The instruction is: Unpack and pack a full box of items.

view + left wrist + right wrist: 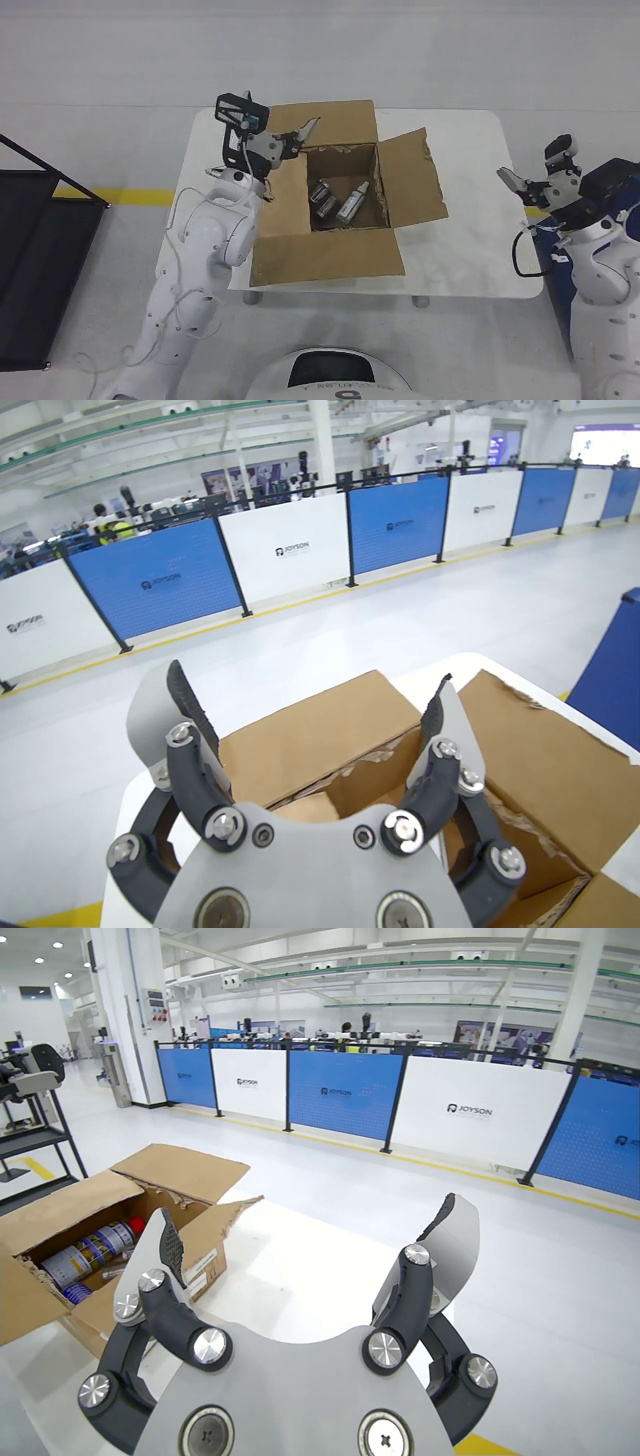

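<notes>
The box (pixel 325 258) sits open in the middle of the table (pixel 470 255), all 4 flaps folded out. At the bottom lie a few cans (pixel 322 200) & a bottle (pixel 352 203), all on their sides, close together. Their long way runs approx. front to back; the bottle is a bit slanted.

The left gripper (pixel 300 137) hangs just over the box's back left corner, above the flap there, fingers spread wide, nothing in them. The stuff is down from it, a bit to the right & toward the robot. The right gripper (pixel 522 183) is well apart, out by the table's right edge, also spread wide w/ nothing held.

So the left arm is much nearer. I think the next move is for it to dip into the box, & its fingers should close across a can's short way, not along it.
</notes>
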`<state>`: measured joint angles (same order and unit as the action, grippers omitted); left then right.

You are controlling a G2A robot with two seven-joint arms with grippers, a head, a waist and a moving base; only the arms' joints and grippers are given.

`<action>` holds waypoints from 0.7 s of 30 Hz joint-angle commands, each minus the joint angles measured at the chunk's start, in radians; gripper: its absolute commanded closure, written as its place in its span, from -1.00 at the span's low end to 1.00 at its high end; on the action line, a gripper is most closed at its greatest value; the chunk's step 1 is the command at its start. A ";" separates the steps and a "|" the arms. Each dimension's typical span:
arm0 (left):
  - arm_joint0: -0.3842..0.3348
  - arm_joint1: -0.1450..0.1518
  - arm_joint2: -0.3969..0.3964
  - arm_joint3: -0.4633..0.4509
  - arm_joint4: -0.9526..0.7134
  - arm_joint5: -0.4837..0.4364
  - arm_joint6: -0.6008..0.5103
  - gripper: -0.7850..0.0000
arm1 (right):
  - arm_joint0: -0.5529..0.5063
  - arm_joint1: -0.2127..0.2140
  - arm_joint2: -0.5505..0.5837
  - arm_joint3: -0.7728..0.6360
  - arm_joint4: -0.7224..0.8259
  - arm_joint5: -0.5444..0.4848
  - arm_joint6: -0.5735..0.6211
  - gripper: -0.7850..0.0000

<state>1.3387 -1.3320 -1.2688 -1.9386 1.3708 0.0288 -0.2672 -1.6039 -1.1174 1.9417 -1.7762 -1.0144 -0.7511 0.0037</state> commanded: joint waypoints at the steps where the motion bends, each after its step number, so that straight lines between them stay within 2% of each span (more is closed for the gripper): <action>1: 0.051 0.010 -0.102 -0.024 -0.028 -0.031 0.003 -1.00 | 0.032 0.000 -0.044 -0.028 0.014 0.027 0.058 -1.00; 5: 0.115 0.026 -0.261 -0.036 -0.097 -0.090 0.003 -1.00 | 0.083 -0.002 -0.132 -0.076 0.056 0.084 0.152 -1.00; 10: 0.152 0.039 -0.405 0.023 -0.180 -0.157 0.024 -1.00 | 0.087 -0.002 -0.138 -0.078 0.060 0.092 0.160 -1.00; 12: 0.160 0.041 -0.428 0.053 -0.212 -0.176 0.040 -1.00 | 0.087 -0.002 -0.138 -0.078 0.060 0.092 0.160 -1.00; 15: 0.160 0.041 -0.428 0.053 -0.212 -0.176 0.040 -1.00 | 0.088 -0.002 -0.143 -0.082 0.041 0.097 0.175 -1.00; 16: 0.160 0.041 -0.428 0.053 -0.212 -0.176 0.040 -1.00 | 0.096 -0.001 -0.174 -0.118 -0.012 0.116 0.214 -1.00; 18: 0.160 0.041 -0.428 0.053 -0.212 -0.176 0.040 -1.00 | 0.127 -0.002 -0.269 -0.176 -0.079 0.080 0.254 -1.00; 21: 0.160 0.041 -0.428 0.053 -0.212 -0.176 0.040 -1.00 | 0.220 -0.007 -0.432 -0.173 -0.174 0.051 0.319 -1.00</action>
<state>1.4988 -1.2913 -1.6964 -1.8853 1.1588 -0.1474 -0.2268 -1.4171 -1.1220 1.5733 -1.9586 -1.1584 -0.6919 0.3035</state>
